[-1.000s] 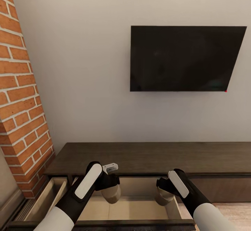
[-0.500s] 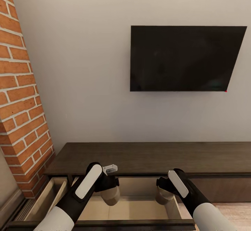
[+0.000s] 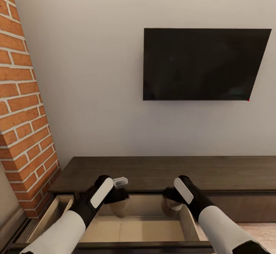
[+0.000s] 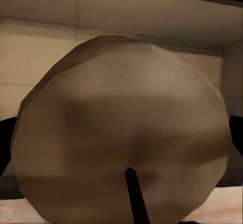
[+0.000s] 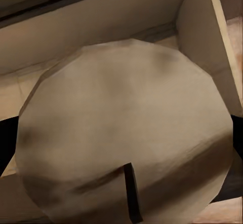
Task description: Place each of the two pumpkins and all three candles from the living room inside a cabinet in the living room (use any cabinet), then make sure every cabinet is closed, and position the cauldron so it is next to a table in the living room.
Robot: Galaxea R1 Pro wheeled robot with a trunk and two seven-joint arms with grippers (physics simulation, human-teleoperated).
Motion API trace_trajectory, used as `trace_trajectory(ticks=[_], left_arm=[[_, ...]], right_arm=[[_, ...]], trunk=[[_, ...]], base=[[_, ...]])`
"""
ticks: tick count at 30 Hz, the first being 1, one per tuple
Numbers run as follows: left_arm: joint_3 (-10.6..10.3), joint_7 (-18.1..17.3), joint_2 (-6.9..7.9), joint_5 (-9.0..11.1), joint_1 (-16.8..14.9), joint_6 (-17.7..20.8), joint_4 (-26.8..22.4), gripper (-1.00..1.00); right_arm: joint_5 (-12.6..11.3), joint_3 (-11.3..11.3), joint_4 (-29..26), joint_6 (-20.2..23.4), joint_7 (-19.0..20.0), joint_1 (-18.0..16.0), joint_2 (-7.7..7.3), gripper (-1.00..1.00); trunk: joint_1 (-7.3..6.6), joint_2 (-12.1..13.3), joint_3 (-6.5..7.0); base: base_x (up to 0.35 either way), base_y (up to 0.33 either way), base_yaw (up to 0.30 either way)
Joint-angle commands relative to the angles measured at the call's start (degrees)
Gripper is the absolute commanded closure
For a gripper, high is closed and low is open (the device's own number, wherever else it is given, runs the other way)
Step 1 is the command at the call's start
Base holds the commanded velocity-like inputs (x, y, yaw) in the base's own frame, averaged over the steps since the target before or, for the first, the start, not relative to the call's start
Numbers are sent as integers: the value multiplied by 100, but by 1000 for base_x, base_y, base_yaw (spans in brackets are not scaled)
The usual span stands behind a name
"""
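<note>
Your left gripper [image 3: 119, 203] clamps one candle [image 4: 121, 133], your right gripper [image 3: 171, 205] another candle [image 5: 126, 133], both over the cabinet's open drawer [image 3: 134, 229].

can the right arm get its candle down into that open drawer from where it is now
Probably yes. The right end effector holds a candle over the open drawer, whose pale floor below looks bare, with nothing between. The drawer's right wall is close, so a straight descent seems safest.

left claw [image 3: 119, 201]: clamped, angled down | right claw [image 3: 170, 204]: clamped, angled down
</note>
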Motion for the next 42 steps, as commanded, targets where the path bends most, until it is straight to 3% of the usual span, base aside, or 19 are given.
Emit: trace_trajectory(ticks=[1, 4, 8, 11, 19, 38, 42], left_arm=[[-12, 7, -24, 59, -167, -91, 349, 100], [-9, -56, -52, 40, -332, -172, 727, 100], [-13, -72, -107, 14, -376, -223, 893, 100], [-13, -74, -119, -10, -432, -251, 1093, 100], [-29, -165, -134, 6, -464, -532, 1264, 100], [-30, -327, -103, -9, -464, -660, 1246, 100], [-31, -329, -100, -6, -464, -660, 1234, 100]], right_arm=[[-33, 99, 190, -6, -54, -84, 61, 100], [-30, 166, 357, -14, -51, -152, 159, 100], [-30, 183, 443, -20, -50, -198, 400, 100], [-27, 187, 475, -36, -50, -207, 495, 100], [-30, 399, 476, -144, -50, -210, 530, 100], [-26, 424, 475, -147, -41, -211, 515, 100], [-22, 424, 472, -147, -41, -211, 515, 100]], trunk=[[-1, -4, -7], [-1, -4, -7], [-1, -4, -7], [-1, -4, -7], [-1, -4, -7], [-1, -4, -7], [87, -164, -78]], base=[[0, 0, 0], [0, 0, 0], [0, 0, 0], [0, 0, 0], [0, 0, 0], [0, 0, 0], [0, 0, 0]])
